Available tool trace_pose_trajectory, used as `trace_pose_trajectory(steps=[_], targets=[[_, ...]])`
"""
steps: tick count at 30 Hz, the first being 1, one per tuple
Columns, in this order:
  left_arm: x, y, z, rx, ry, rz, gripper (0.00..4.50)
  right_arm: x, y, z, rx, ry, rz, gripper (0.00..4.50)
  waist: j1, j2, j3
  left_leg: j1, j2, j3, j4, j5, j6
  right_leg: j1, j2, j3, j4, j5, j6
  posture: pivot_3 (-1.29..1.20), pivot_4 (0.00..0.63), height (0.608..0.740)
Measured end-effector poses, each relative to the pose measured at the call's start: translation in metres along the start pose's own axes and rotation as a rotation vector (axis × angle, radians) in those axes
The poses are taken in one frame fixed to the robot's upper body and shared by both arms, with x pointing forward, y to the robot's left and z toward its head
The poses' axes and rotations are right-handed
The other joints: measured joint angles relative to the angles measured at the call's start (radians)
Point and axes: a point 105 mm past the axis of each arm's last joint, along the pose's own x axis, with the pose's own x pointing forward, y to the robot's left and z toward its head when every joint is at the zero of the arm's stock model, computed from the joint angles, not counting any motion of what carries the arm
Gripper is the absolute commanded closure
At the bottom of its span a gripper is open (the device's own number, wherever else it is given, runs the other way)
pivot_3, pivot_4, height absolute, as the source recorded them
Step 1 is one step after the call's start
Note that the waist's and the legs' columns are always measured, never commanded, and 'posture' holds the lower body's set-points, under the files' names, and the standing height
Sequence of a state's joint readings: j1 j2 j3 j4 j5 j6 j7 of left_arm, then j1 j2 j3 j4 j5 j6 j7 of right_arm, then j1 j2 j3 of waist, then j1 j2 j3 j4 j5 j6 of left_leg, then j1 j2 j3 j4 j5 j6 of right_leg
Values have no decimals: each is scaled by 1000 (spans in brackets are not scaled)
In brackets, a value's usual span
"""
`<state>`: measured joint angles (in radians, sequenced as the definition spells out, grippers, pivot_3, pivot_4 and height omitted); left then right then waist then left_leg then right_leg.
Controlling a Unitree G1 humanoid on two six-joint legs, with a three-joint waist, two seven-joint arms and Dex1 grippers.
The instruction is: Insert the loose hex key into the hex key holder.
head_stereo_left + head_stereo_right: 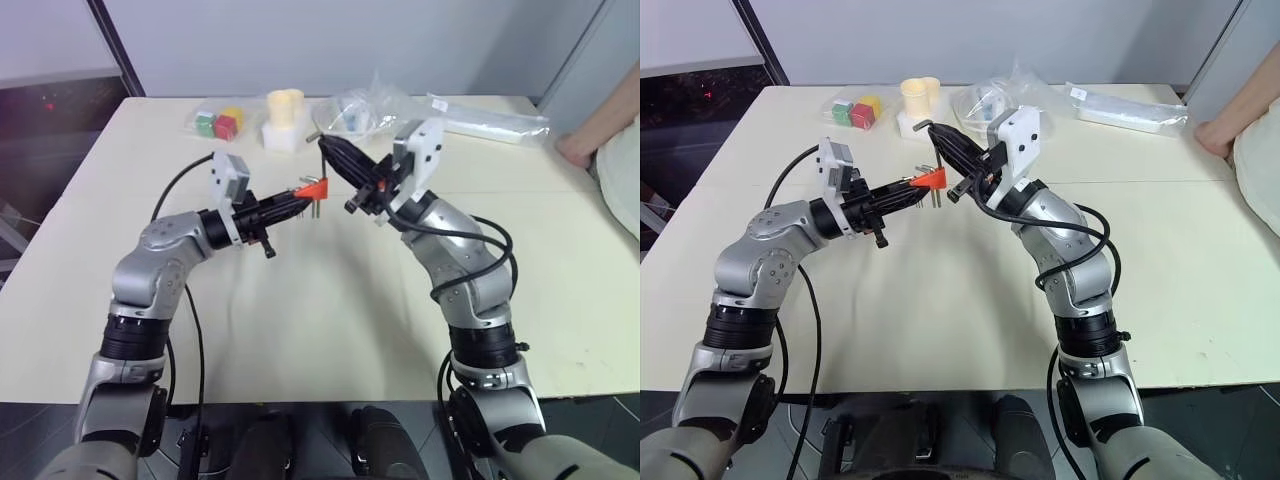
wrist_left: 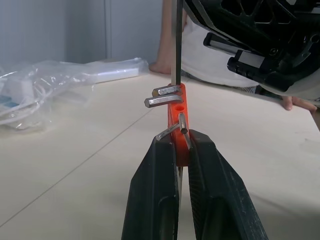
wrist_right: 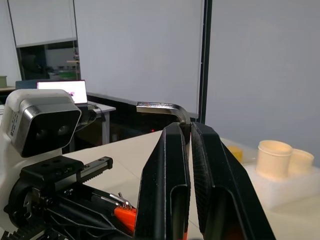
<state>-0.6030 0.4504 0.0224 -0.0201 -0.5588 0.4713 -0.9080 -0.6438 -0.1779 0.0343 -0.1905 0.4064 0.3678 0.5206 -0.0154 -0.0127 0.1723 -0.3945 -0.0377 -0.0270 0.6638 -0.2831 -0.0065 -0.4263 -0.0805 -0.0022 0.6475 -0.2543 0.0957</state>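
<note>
- Above the table [image 1: 330, 330], between my 2 grippers, sat the whole job: both arms were raised over the middle of the tabletop with their tips nearly meeting.
- I had the left gripper [image 2: 181, 145] clenched on the hex key holder [image 2: 178, 125], the red-orange block pinched at its near end between the 2 black fingers [image 2: 152, 190] and sticking out past the fingertips.
- From the holder I could see about 4 short metal keys [image 2: 162, 101] jutting out of 1 side, clear of the fingers.
- I had the right gripper [image 3: 190, 131] clamped on the loose hex key [image 3: 162, 107]; its bent end stuck out just beyond the fingertips and turned off to 1 side.
- In the left wrist view the key's long straight shank [image 2: 178, 45] came down from the right gripper's body and met the far end of the holder, right beside the 2 uppermost stored keys; I could not tell whether its tip was in a hole or only touching the block.
- In the head views the right gripper [image 1: 952, 150] stood just above and beyond the left gripper's tip [image 1: 920, 190], angled toward it.
- Beyond both grippers, well apart from them, I saw a bag of coloured cubes [image 1: 217, 123], cream cups on a white foam block [image 1: 285, 118], and crumpled clear plastic bags [image 1: 365, 108].
- Off to the right gripper's outer side, a person's arm [image 1: 600, 125] rested at the table edge.
</note>
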Motion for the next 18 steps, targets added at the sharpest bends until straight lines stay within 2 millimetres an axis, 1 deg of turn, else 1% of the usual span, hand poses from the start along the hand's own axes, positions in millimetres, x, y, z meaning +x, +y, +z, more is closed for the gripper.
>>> trace_pose_trajectory(steps=[5, 7, 9, 11, 12, 13, 14, 15, 18], targets=[[0, 0, 0, -1, -1, 0, 4500, 0, 0, -1, -1, 4, 1, 4483, 0, 0, 0, 0, 0, 0, 0, 0, 0, 0, 0, 0, 0, 0, 0, 0, 150, 740], [0, 0, 0, -1, -1, 0, 4500, 0, 0, -1, -2, 5, 1, 3771, 0, 0, 0, 0, 0, 0, 0, 0, 0, 0, 0, 0, 0, 0, 0, 0, 150, 740], [0, 0, 0, -1, -1, 0, 4500, 0, 0, -1, -3, 9, 4, 2946, 0, 0, 0, 0, 0, 0, 0, 0, 0, 0, 0, 0, 0, 0, 0, 0, 150, 740], [0, 0, 0, -1, -1, 0, 4500, 0, 0, -1, -3, 12, 6, 1921, 0, 0, 0, 0, 0, 0, 0, 0, 0, 0, 0, 0, 0, 0, 0, 0, 150, 740], [0, 0, 0, -1, -1, 0, 4500, -1, 0, -1, -3, 13, 6, 1315, 0, 0, 0, 0, 0, 0, 0, 0, 0, 0, 0, 0, 0, 0, 0, 0, 150, 740], [0, 0, 0, -1, -1, 0, 4500, -1, 0, -2, -3, 14, 6, 848, 0, 0, 0, 0, 0, 0, 0, 0, 0, 0, 0, 0, 0, 0, 0, 0, 150, 740], [0, 0, 0, -1, -1, 0, 4500, -1, 0, -2, -4, 15, 6, 258, 0, 0, 0, 0, 0, 0, 0, 0, 0, 0, 0, 0, 0, 0, 0, 0, 150, 740], [0, 0, 0, -1, -1, 0, 4500, -1, 0, -2, -4, 16, 7, 33, 0, 0, 0, 0, 0, 0, 0, 0, 0, 0, 0, 0, 0, 0, 0, 0, 150, 740], [0, 0, 0, -1, -1, 0, 4500, -1, -1, -2, -9, 20, 10, 33, 0, 0, 0, 0, 0, 0, 0, 0, 0, 0, 0, 0, 0, 0, 0, 0, 150, 740]])
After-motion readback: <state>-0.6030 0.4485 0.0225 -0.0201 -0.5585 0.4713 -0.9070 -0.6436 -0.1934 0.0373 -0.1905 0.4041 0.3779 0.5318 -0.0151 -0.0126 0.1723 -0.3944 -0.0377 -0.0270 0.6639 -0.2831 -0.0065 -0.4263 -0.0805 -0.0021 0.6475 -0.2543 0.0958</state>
